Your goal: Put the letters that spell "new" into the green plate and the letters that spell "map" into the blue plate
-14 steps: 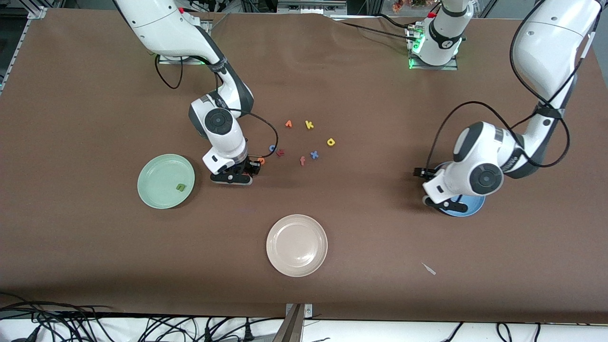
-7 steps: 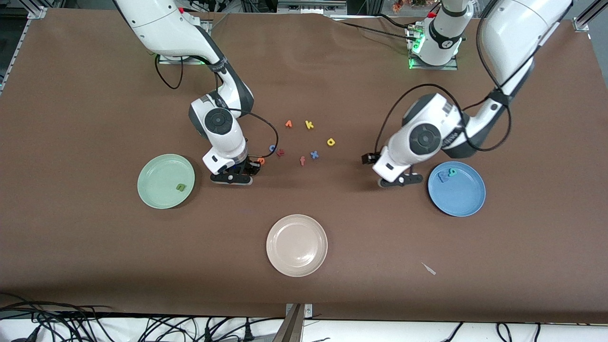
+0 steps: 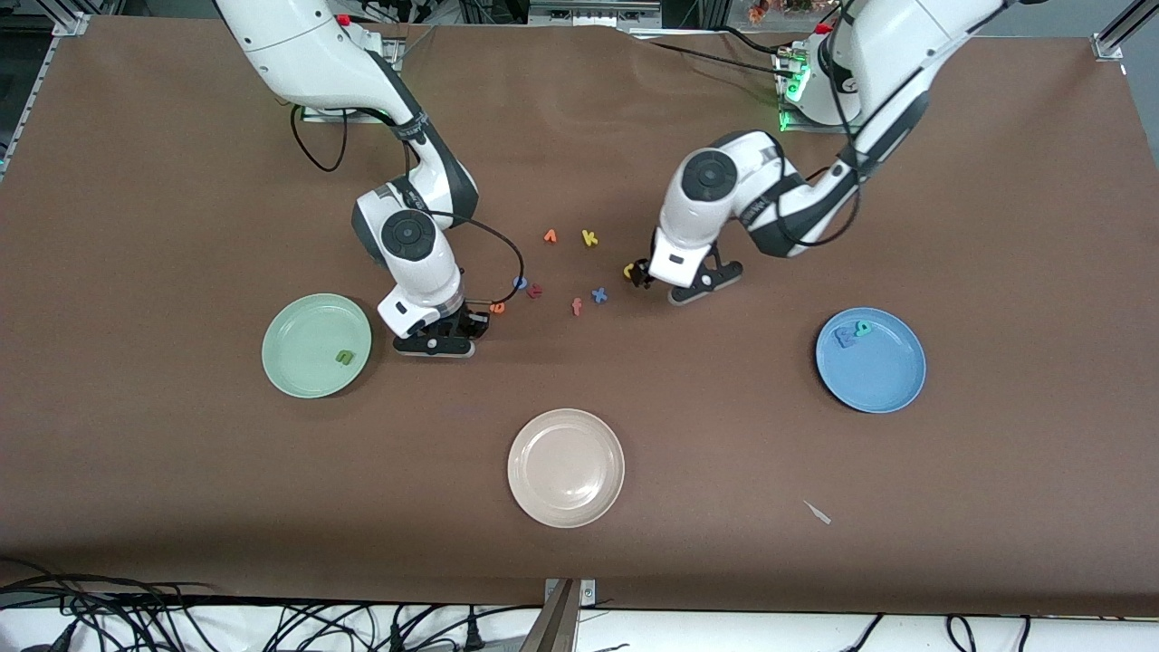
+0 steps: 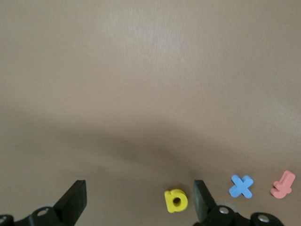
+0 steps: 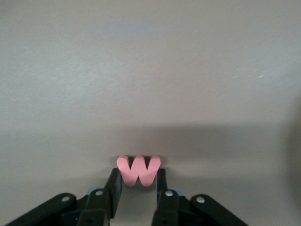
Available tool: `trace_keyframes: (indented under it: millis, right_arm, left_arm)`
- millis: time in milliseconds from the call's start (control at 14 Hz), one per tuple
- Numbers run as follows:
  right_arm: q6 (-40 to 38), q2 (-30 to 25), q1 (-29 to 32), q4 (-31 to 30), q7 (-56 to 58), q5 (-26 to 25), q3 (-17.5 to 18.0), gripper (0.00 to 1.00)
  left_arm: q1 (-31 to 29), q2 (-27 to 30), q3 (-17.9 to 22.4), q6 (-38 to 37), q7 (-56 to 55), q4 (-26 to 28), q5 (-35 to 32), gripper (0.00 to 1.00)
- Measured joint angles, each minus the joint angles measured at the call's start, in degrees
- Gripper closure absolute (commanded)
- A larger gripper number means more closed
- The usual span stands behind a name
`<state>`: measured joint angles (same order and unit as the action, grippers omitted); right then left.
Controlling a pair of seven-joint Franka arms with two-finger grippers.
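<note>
A brown paper-covered table (image 3: 181, 471) fills the view, with wide bare stretches along its near edge and both ends. The round mint-green plate (image 3: 299, 349), toward the right arm's end, holds a green foam "n" (image 3: 343, 358). The round blue plate (image 3: 883, 380), toward the left arm's end, holds a blue "m" (image 3: 846, 339) and teal "p" (image 3: 863, 328). A beige-white plate (image 3: 566, 467) lies nearest the camera. The right gripper (image 5: 138, 188) is clamped on the pinkish-red foam "w" (image 5: 138, 170) beside the green plate. The left gripper (image 4: 138, 200), jaws wide apart, is low over the yellow foam "a" (image 4: 176, 201), near a blue "x" (image 4: 241, 186) and salmon "f" (image 4: 283, 184).
</note>
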<state>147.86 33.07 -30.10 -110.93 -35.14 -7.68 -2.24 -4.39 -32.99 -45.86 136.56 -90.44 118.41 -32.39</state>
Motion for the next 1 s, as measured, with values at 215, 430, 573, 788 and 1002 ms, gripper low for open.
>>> trace_keyframes:
  millis: [215,430,573,788,1002]
  right_arm:
    - [-8.07,-2.63,0.50,2.47,7.95,0.04,-3.32,0.70]
    - [-13.30,-5.42,3.34,3.42,18.07,0.10,-5.15,0.70]
    - [-14.88,-6.39,6.99,3.08,25.56,0.21,-5.58,0.70]
    - [-13.19,-7.03,12.26,-0.27,33.76,2.47,-5.74,0.68]
    - [-5.19,-7.15,13.65,-6.47,35.31,3.23,-5.72,0.33]
  left_arm:
    - [2.77,-3.75,0.31,0.98,-10.61,-1.36,-6.32,0.01]
    - [3.81,-7.18,0.59,1.17,-13.03,-4.21,-7.22,0.07]
    - [5.08,-8.43,1.54,1.17,-13.98,-5.88,-7.22,0.13]
    - [9.06,-9.22,4.77,1.17,-15.08,-7.11,-7.22,0.26]
    - [10.07,-9.41,5.24,1.17,-15.47,-7.27,-7.22,0.37]
